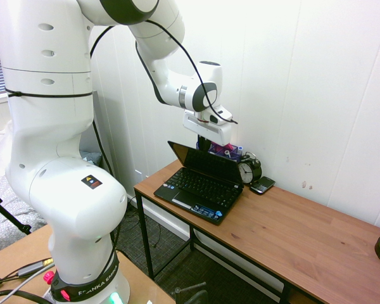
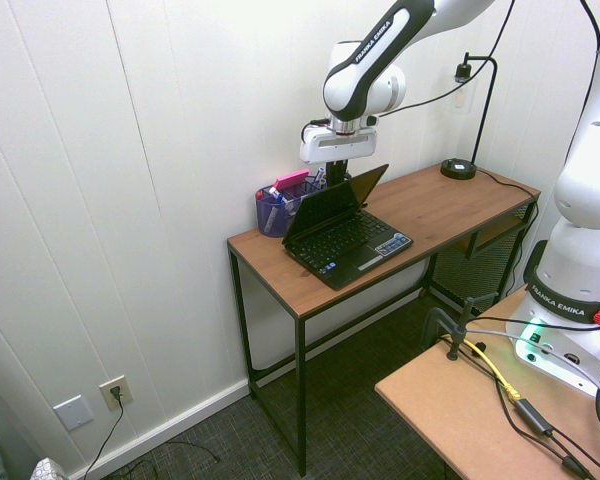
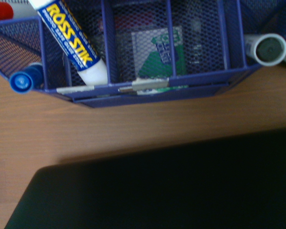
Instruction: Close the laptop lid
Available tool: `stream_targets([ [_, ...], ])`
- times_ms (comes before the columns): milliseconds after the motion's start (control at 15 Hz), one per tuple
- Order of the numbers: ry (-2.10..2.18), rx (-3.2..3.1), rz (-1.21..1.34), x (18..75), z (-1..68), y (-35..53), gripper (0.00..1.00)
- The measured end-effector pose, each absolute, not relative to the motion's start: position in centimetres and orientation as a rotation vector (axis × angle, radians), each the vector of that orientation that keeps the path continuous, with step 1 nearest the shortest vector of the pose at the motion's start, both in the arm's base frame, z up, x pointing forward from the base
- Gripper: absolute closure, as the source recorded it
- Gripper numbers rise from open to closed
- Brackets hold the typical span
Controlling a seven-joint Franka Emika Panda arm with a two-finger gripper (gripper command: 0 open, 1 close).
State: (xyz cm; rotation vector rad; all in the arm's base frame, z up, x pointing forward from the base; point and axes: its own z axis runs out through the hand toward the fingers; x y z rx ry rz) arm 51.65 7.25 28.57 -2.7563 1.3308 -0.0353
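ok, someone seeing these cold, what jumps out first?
The white arm's gripper, shut, hanging just behind the top edge of the laptop lid, which stands open on the small black laptop at the wall end of the wooden desk. Next, the blue mesh organiser behind the lid, with a Ross Stik glue stick standing in it. An alarm clock and a small black phone sit beside the laptop.

I count one laptop (image 1: 201, 183) on one wooden table (image 1: 304, 234). Behind it I see one blue mesh holder (image 3: 133, 90), with one glue stick (image 3: 69, 36) in it. There is one black alarm clock (image 1: 247, 171), one small black phone (image 1: 262, 185) and one lamp base (image 2: 458, 168).
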Motion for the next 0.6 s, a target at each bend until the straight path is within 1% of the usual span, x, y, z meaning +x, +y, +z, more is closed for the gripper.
stream_targets([
  [600,1.37,-2.746,0.031,49.0,26.7,5.5,1.0],
])
